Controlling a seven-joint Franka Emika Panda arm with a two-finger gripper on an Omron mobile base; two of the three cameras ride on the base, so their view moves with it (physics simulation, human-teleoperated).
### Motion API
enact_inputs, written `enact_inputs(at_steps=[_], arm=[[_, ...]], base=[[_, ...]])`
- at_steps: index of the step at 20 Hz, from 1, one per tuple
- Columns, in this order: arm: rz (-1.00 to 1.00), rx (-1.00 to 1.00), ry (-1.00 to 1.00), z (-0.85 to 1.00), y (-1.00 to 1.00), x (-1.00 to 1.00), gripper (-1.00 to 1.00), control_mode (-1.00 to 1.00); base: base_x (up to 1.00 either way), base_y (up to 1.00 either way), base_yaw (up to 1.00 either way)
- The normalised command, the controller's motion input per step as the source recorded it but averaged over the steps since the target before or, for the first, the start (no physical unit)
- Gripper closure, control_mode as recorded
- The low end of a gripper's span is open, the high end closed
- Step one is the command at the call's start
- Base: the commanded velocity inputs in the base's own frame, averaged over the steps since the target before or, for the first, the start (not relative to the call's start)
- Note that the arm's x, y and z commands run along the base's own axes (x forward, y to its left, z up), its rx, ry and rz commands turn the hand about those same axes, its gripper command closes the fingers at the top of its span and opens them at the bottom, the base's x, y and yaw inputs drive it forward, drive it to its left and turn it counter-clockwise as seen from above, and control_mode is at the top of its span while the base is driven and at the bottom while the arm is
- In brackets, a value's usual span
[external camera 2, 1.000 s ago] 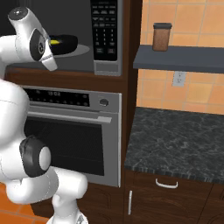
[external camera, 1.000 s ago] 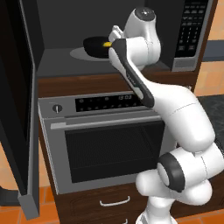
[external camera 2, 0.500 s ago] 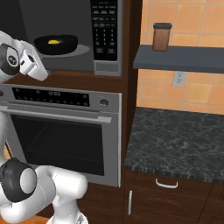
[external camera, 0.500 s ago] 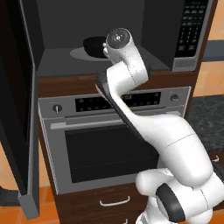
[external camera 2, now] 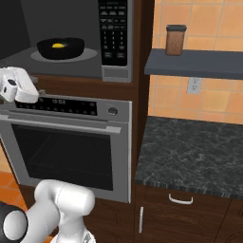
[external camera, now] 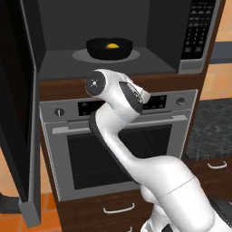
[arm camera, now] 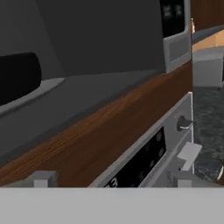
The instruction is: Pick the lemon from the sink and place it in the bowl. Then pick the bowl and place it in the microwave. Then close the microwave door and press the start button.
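Observation:
The black bowl (external camera: pixel 109 48) (external camera 2: pixel 60 48) stands on the round turntable (external camera: pixel 81 56) inside the open microwave (external camera: pixel 158 41). The yellow lemon (external camera: pixel 112 45) (external camera 2: pixel 58 45) lies in it. The microwave door (external camera: pixel 20 118) is swung wide open on the left. The keypad panel (external camera: pixel 199 31) (external camera 2: pixel 114 33) is on the right. My gripper (arm camera: pixel 111 181) is open and holds nothing. It sits low, outside the cavity, in front of the wood strip under the microwave. In the hand view the bowl (arm camera: pixel 17 78) appears up and to the left. The sink is out of view.
A steel oven (external camera: pixel 127 154) (external camera 2: pixel 66 147) with a horizontal bar handle sits directly under the microwave, right behind my hand (external camera 2: pixel 18 88). To the right are a dark granite counter (external camera 2: pixel 190 156) and a grey shelf (external camera 2: pixel 194 64) carrying a brown jar (external camera 2: pixel 175 40).
My arm has pulled back out of the microwave and dropped to the level of the oven's control panel. The bowl with the lemon stays on the turntable. The door has not moved.

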Motion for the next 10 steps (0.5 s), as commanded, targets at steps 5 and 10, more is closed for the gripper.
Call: enact_inputs(at_steps=[5,10], arm=[[-0.12,-0.35,-0.26,-0.23,0.17,-0.68,-1.0,-1.0],[-0.08,-0.31,-0.28,-0.11,0.37,-0.65,-1.0,-1.0]], base=[[0.0,0.0,0.0],[0.0,0.0,0.0]])
